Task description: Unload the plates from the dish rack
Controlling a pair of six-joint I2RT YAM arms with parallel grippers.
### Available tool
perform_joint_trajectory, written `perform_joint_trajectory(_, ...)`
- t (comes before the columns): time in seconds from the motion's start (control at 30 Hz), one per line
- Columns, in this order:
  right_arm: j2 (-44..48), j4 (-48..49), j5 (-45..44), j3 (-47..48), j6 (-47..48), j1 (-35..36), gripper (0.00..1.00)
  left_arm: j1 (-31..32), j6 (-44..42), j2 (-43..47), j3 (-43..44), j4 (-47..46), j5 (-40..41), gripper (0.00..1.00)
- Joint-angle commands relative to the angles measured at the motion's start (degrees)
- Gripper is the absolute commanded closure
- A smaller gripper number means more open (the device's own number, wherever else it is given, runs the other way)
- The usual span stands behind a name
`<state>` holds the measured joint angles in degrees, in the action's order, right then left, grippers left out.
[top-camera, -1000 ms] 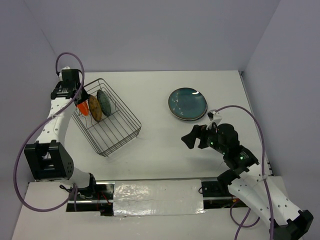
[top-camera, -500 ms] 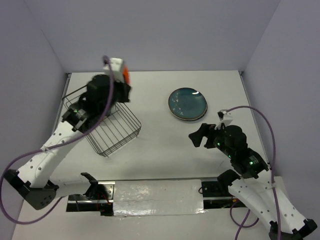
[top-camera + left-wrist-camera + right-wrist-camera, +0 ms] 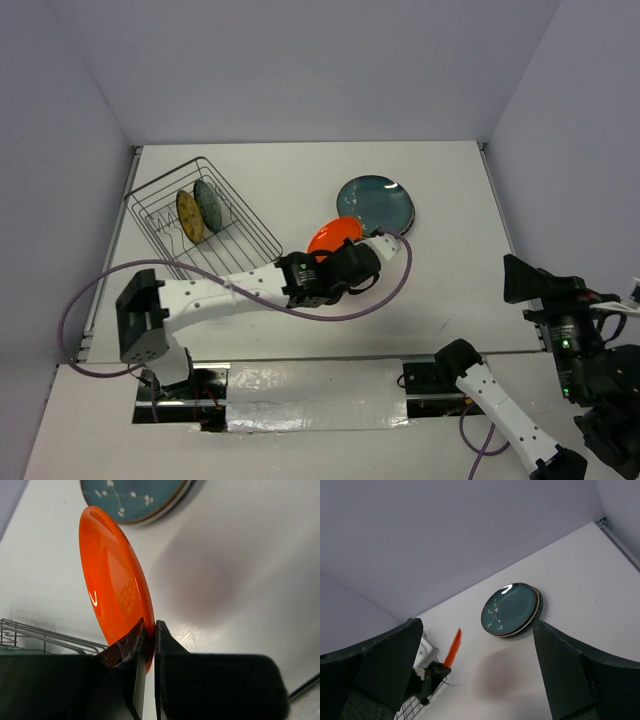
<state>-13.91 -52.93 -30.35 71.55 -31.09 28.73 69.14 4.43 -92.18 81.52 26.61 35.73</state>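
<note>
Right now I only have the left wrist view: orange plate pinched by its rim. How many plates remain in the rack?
Observer: Two stand in the rack: a yellowish plate and a teal-patterned plate.
Operator: And the right gripper?
Observer: The right gripper is open and empty, near the right edge of the table.
Operator: Where's the orange plate from above?
Observer: The orange plate hangs at the near-left edge of the teal plate.
</note>
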Motion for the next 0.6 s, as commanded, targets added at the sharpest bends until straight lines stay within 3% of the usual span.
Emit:
perform_joint_trajectory(0.0, -1.03, -6.57, -4.64, 3.24, 0.94, 0.27, 0.02, 0.90, -1.35, -3.86, 0.74, -3.59, 3.30, 1.00)
perform_joint_trajectory(0.17, -0.77, -5.08, -0.51, 0.70, 1.39, 0.36, 0.02, 2.13, 1.28, -15.19, 1.45, -4.90, 2.34, 1.00)
perform_joint_trajectory(0.43, 0.20, -4.38, 0.55, -1.24, 2.00, 0.45, 0.01, 2.57, 6.12, -22.07, 1.19, -5.25, 0.14, 0.98)
perform_joint_trajectory(0.47, 0.38, -4.38, 0.55, -1.24, 2.09, 0.36, 0.01, 2.57, 6.47, -22.08, 0.58, -5.34, -0.65, 0.94)
perform_joint_trajectory(0.53, 0.55, -4.73, 0.11, -1.06, 2.09, 0.36, 0.01, 2.57, 7.69, -21.47, -0.30, -6.13, -2.58, 0.78)
perform_joint_trajectory(0.57, 0.64, -4.73, 0.11, -1.15, 2.09, 0.36, 0.02, 2.66, 7.96, -21.03, -1.00, -6.31, -2.94, 0.62)
